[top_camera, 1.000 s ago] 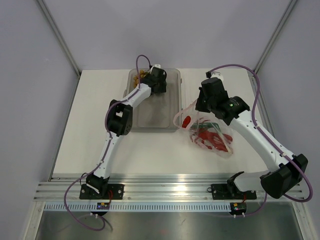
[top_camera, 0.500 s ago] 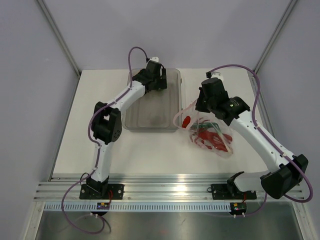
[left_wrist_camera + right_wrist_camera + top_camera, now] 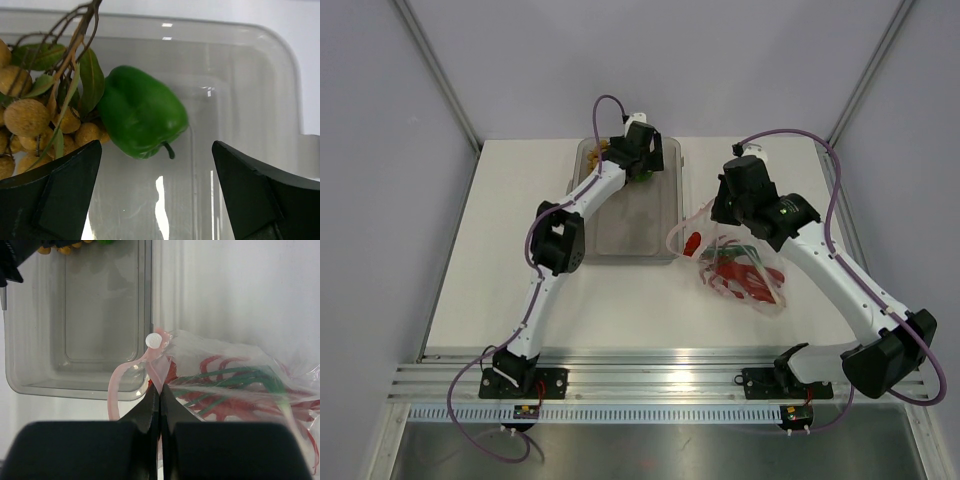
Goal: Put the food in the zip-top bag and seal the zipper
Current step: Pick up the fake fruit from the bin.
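We're at pickup step: left claw [image 3: 156,200] wide open, empty, over green pepper [image 3: 140,117] in tray [image 3: 250,90], beside ball cluster [image 3: 27,117]; right claw [image 3: 159,392] pinched shut on zipper [image 3: 114,390], bag [image 3: 225,360] on table [image 3: 520,300], lobster [image 3: 732,276] inside. Next: descend, close on it.

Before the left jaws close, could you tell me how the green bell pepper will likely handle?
The green bell pepper looks glossy, so it may slip. Its rounded body lies on the smooth tray and could roll if nudged. It seems to touch the cluster of tan fruit, which might shift with it.
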Action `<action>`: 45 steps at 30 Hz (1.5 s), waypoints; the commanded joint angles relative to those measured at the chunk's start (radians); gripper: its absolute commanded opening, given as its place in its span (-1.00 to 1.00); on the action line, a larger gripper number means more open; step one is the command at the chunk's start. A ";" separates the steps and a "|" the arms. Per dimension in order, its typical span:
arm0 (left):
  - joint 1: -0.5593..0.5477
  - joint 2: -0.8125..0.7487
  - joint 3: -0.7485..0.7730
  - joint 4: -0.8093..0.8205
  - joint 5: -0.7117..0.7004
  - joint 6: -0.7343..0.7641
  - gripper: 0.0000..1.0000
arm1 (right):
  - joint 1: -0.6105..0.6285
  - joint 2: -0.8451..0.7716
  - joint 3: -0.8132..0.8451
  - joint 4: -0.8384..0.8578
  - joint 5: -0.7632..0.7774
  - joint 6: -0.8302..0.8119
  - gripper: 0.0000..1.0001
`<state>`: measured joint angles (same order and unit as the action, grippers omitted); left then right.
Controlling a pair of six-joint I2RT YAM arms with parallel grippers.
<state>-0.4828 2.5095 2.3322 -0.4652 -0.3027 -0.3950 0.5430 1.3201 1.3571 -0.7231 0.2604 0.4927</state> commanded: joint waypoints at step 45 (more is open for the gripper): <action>-0.007 -0.210 -0.350 0.221 0.076 -0.097 0.06 | -0.005 0.001 0.030 0.040 0.005 -0.019 -1.00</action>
<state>-0.4706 2.4214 2.0644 -0.2928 -0.2878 -0.5262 0.5430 1.3533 1.3594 -0.7223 0.2600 0.4706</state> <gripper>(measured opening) 0.732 0.011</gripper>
